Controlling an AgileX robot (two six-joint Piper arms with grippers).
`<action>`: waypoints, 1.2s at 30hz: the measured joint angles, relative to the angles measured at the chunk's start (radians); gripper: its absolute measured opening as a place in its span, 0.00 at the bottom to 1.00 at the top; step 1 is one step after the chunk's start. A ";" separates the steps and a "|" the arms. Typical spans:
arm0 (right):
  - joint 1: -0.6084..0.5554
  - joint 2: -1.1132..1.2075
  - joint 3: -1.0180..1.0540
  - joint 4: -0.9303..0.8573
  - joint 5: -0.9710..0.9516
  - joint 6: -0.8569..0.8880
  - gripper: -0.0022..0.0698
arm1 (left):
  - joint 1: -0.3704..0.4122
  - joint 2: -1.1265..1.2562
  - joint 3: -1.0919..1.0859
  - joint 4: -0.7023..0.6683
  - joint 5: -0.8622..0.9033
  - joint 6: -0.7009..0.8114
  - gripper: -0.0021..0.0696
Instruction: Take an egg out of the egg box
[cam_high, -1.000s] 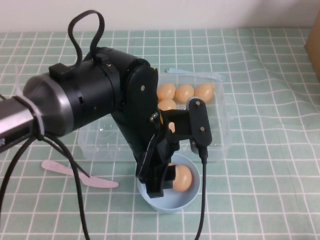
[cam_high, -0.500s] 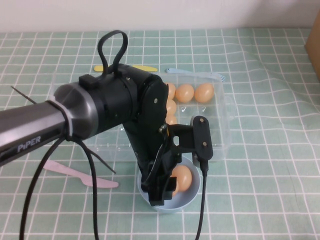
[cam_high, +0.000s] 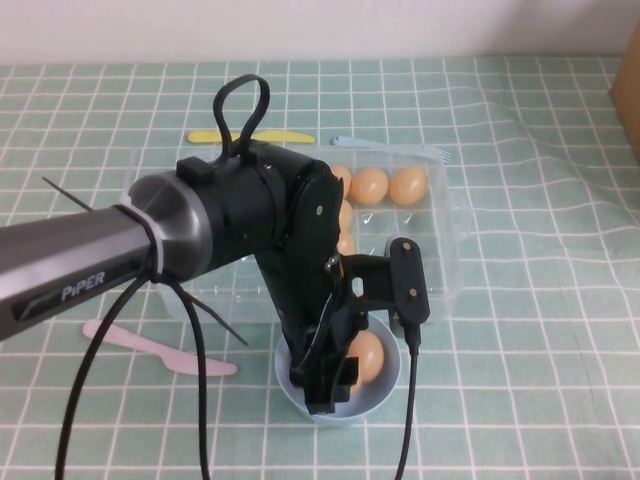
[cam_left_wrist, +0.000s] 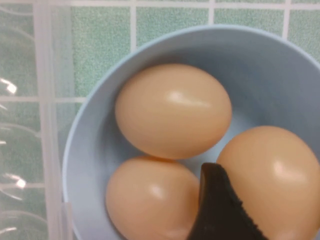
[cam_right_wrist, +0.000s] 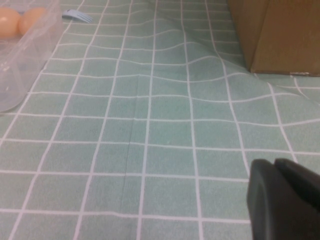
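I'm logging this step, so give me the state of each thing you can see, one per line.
Left gripper: down in the bowl among the eggs.
Right gripper: parked above the tablecloth, fingers shut.
Bowl: upright, holds three eggs.
Egg box: open, some eggs still in cells.
Egg: lying in the bowl, still held by the left gripper.

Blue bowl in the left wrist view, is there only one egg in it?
No. The blue bowl holds three eggs, with the left gripper over them; the right gripper hangs over bare tablecloth.
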 joint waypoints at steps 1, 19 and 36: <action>0.000 0.000 0.000 0.000 0.000 0.000 0.01 | 0.000 0.002 0.000 -0.004 0.002 0.000 0.51; 0.000 0.000 0.000 0.000 0.000 0.000 0.01 | 0.000 0.005 0.000 -0.015 0.000 0.000 0.71; 0.000 0.000 0.000 0.000 0.000 0.000 0.01 | 0.189 -0.572 0.363 -0.290 -0.366 -0.044 0.04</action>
